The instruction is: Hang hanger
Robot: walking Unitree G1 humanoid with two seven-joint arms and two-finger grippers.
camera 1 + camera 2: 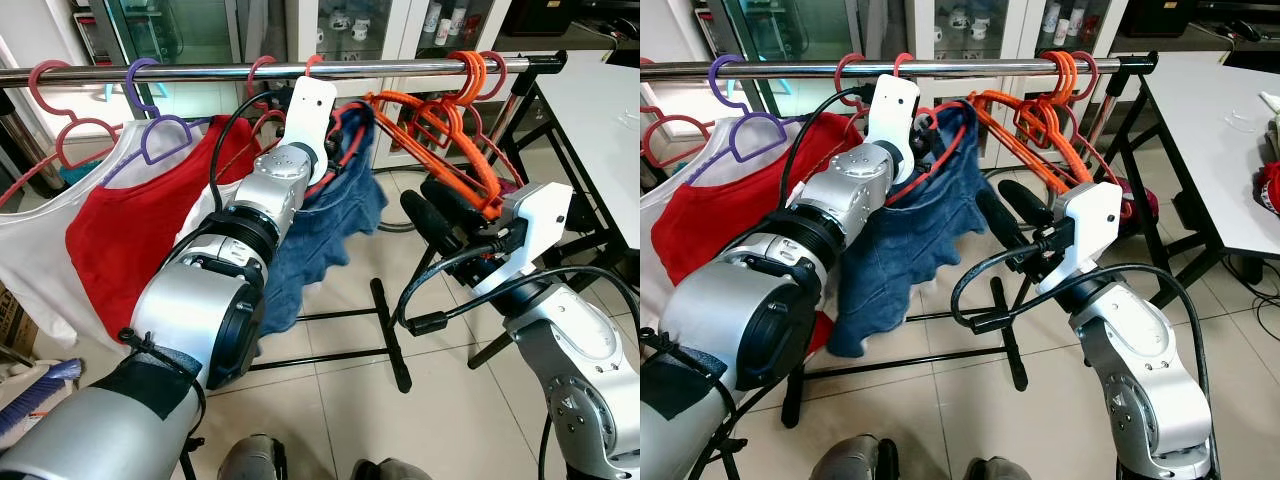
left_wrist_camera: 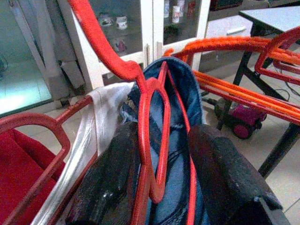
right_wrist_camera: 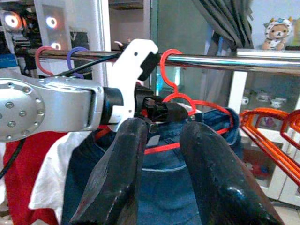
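A red hanger carrying a blue garment is up at the chrome rail. Its hook curls over the rail. My left gripper is open around the hanger's neck, with the red wire loose between both black fingers. From the right wrist view, the left gripper sits just under the rail. My right gripper hovers to the right of the garment. It is open with nothing between its fingers.
A bunch of orange hangers hangs at the rail's right end. A purple hanger, a pink hanger, a red shirt and a white garment hang to the left. A white table stands right; the rack's black foot crosses the tiled floor.
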